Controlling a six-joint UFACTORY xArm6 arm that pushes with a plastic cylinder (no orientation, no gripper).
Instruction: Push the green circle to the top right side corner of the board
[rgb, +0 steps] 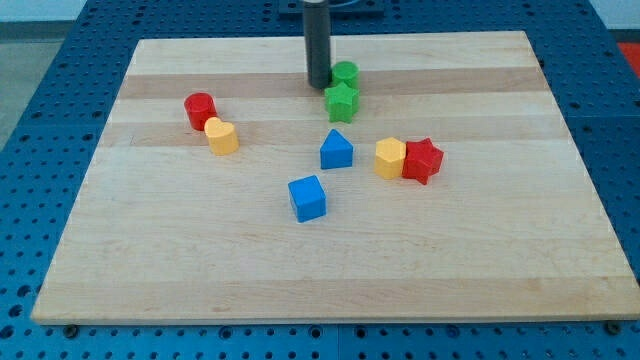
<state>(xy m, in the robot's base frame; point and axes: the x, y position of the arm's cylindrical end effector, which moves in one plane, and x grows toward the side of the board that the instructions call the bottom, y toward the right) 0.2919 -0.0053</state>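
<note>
Contact is being made: my tip (318, 83) is touching the green circle (346, 73) on its left, near the board's (500, 250) top edge (green star (341, 101) adjoining). No fingers here. Next, pushing right toward the top-right corner.

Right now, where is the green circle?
The green circle sits near the view's top centre, just right of my tip and touching the green star below it.

My tip (319, 84) touches the green circle (345, 73) from the view's left. A green star (342, 101) sits just below (touching it).
</note>
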